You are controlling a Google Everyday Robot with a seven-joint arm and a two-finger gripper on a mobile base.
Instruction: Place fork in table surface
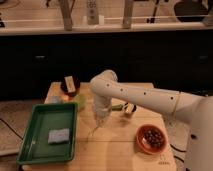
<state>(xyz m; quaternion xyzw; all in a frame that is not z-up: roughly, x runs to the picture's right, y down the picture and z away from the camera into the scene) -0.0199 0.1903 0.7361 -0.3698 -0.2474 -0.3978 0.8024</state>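
The white gripper [100, 119] hangs over the pale planked table surface [115, 150], jaws clenching the slim silver fork [94, 129].

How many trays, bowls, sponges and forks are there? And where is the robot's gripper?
Trays: 1, the green tray
Bowls: 1, the orange bowl
Sponges: 1, the blue-grey sponge, in the tray
Forks: 1, the fork
Total: 4
The gripper is above the table surface, between tray and bowl, with the fork in its jaws.
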